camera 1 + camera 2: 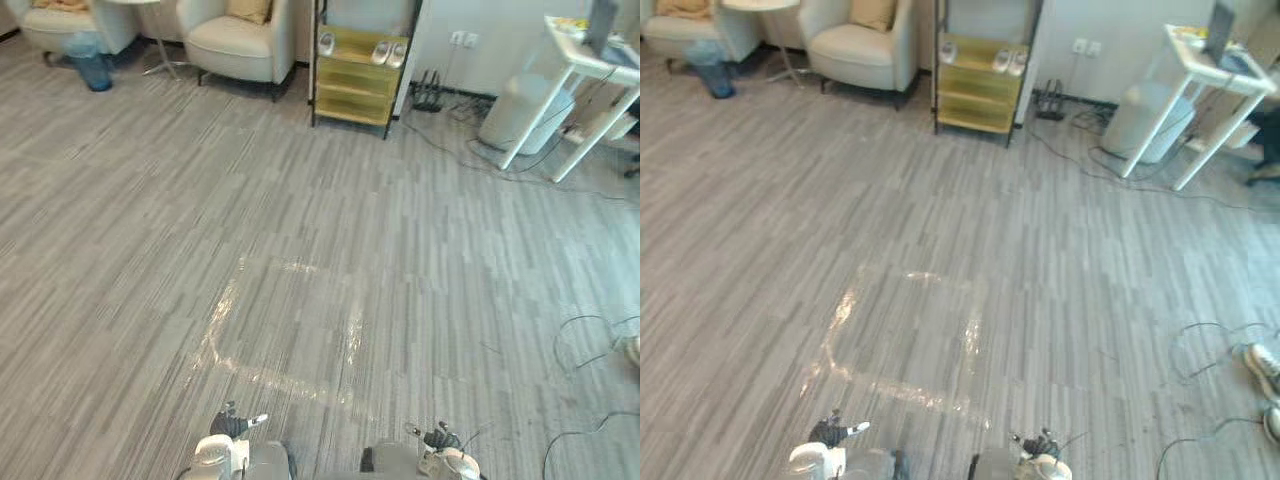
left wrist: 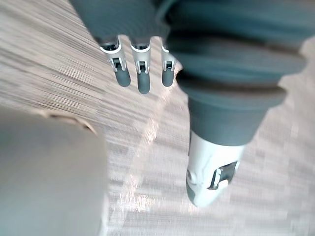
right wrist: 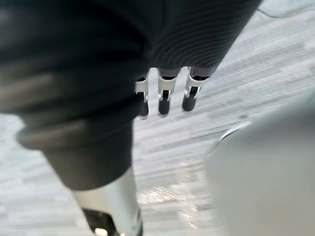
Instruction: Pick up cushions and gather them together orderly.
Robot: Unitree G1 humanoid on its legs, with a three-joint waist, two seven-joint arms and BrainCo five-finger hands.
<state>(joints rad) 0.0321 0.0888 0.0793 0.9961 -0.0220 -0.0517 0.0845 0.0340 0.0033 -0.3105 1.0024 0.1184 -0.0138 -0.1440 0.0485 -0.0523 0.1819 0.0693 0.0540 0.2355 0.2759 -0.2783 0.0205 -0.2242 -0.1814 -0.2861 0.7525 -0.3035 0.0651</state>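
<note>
Floor: grey striped boards (image 1: 300,200) run across the whole room; a glossy rectangle of tape marks (image 1: 285,335) lies in the lower middle of the frame.
Left hand: (image 2: 142,74) at the bottom edge, left of centre in the eye views; fingers straight and relaxed, it holds nothing and hangs above the floor.
Right hand: (image 3: 164,98) at the bottom edge, right of centre; fingers also straight, with nothing in them, above the floor.
Cushions: one tan cushion (image 1: 248,9) leans on the back of a cream armchair (image 1: 240,45) at the top, left of centre; a second cushion (image 1: 58,4) lies on another armchair (image 1: 75,28) in the upper left corner. Both are well apart from the hands.
Between the armchairs: a round side table (image 1: 160,45) and a blue bin (image 1: 92,65).
Top centre: a yellow shelf (image 1: 360,80) with pale slippers (image 1: 388,52) on it.
Upper right: a white bench (image 1: 590,70), a white round container (image 1: 525,115) beside its legs, and thin cables on the floor.
In the way: open floor lies between the hands and the armchairs.
</note>
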